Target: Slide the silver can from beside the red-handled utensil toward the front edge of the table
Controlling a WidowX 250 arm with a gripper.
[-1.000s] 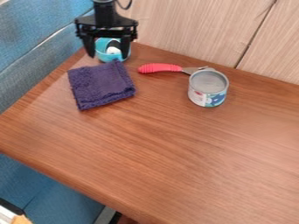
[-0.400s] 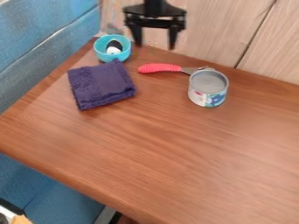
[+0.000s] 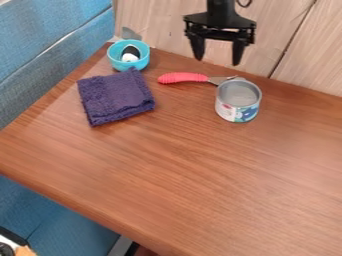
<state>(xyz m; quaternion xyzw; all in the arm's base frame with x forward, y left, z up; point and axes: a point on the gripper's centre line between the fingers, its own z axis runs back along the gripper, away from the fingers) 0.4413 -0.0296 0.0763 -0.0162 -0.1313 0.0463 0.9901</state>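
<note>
The gripper (image 3: 218, 58) hangs open at the upper right of centre, above the table's back edge, with nothing between its fingers. Nearest below it lies a red-handled tool (image 3: 183, 77), its metal end reaching behind an open-looking can (image 3: 238, 101) with a grey top and a patterned label. A turquoise bowl (image 3: 117, 64) stands at the back left, holding a black and white object (image 3: 131, 53). In front of the bowl lies a folded purple cloth (image 3: 116, 97).
The wooden table (image 3: 167, 175) meets a light wood panel wall (image 3: 280, 30) at the back. Blue upholstery (image 3: 47, 50) runs along the left side. A grey pointed thing (image 3: 131, 34) shows behind the bowl.
My gripper has moved right, from over the turquoise bowl to above the red-handled tool's metal end, uncovering the bowl. The objects on the table have stayed put.
</note>
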